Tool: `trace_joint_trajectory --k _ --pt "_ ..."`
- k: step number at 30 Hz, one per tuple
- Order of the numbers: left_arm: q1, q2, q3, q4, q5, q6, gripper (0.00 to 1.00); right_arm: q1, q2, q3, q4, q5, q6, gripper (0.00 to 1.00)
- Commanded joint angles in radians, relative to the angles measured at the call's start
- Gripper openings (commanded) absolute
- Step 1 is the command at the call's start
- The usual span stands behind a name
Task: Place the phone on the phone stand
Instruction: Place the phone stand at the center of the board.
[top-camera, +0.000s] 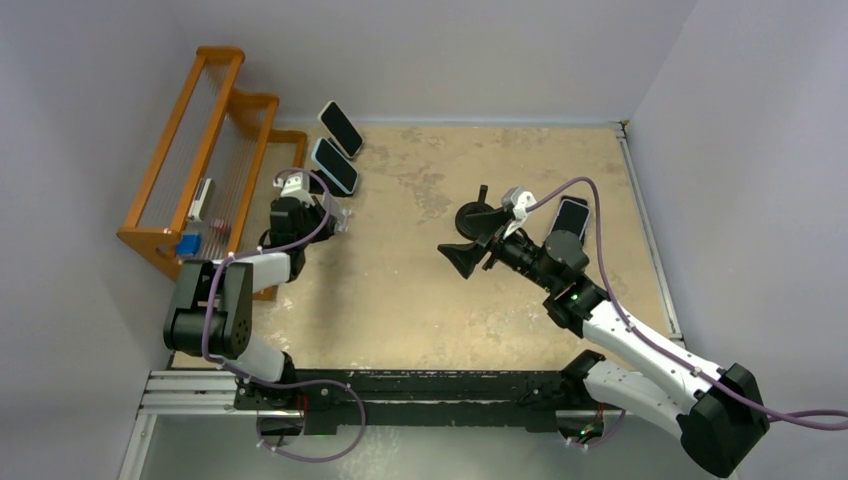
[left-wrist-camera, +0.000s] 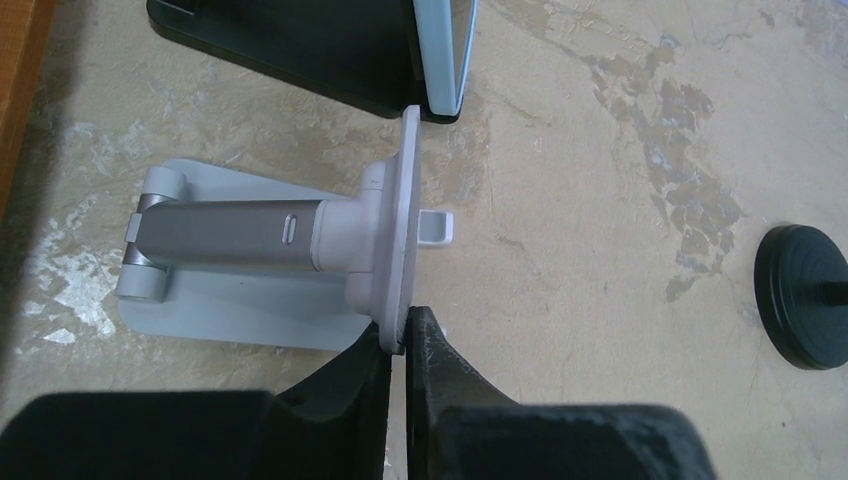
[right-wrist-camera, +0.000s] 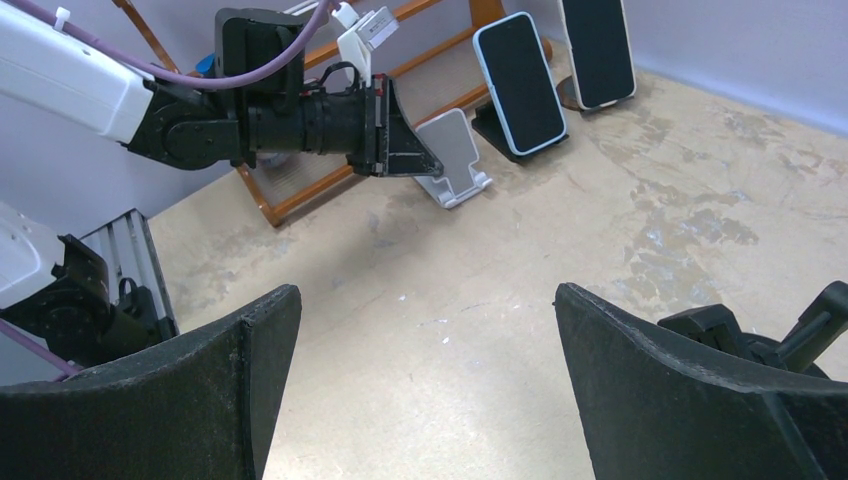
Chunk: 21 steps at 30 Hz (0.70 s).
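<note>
Phone stand (left-wrist-camera: 240, 235): smooth, matt silver-grey, with a metal look.
My jaws: black, matt, with a grainy plastic look.
Surface (left-wrist-camera: 600, 150): tan, rough, blotchy and worn.
Phone (right-wrist-camera: 520, 80): glossy black screen.
Rack (top-camera: 220, 53), surface's left edge: orange wood, slight sheen.

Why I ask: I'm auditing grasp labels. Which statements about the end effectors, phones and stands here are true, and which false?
1. The left end effector is shut on the white phone stand. True.
2. The right end effector holds a phone. False: it is open and empty.
3. The light-blue-cased phone and the far phone each lean on a stand. True.
4. The black stand carries a phone. False: it is bare.
</note>
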Motion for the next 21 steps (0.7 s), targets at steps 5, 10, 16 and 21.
trace_joint_trajectory --k 5,10,16,21 --pt "0.011 -0.04 0.029 -0.036 0.014 0.029 0.28 0.001 -0.022 -0.002 0.058 0.076 0.074 0.99" --pt "0.011 -0.097 0.016 -0.06 0.089 0.032 0.49 0.0 0.009 0.124 -0.026 0.332 0.112 0.99" --pt "-0.005 -0.283 -0.011 -0.168 0.136 0.002 0.65 -0.235 0.074 0.282 -0.212 0.553 0.261 0.99" --pt "-0.092 -0.382 -0.005 -0.192 0.126 -0.054 0.73 -0.518 0.264 0.39 -0.412 0.541 0.284 0.99"
